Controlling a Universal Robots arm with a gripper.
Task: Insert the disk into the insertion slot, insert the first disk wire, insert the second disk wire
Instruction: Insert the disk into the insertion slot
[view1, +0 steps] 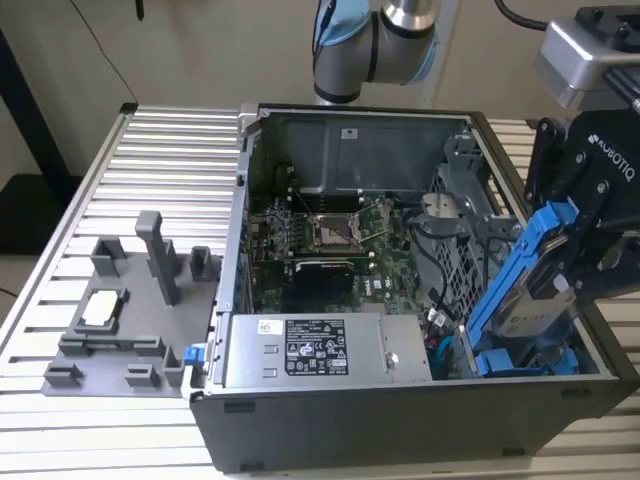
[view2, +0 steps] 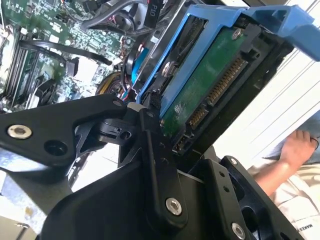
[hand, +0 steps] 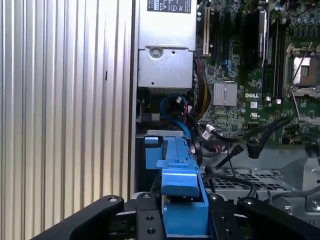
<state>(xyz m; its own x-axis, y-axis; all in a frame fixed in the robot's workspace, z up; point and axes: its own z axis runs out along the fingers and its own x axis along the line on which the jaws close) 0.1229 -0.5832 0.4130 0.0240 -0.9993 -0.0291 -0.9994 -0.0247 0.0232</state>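
Blue-framed disk (view1: 522, 280) is clamped in the closed gripper (view1: 565, 272), tilted with its lower end at the insertion slot (view1: 455, 350) of the computer case (view1: 400, 425) on the exterior view's right, apparently angled to be slid in.

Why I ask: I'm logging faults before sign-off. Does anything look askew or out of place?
The disk, gripped by the claw, leans at a steep slant: lower end down inside the computer case, upper end well above its rim, not seated flat. Otherwise nothing looks spilled or damaged.
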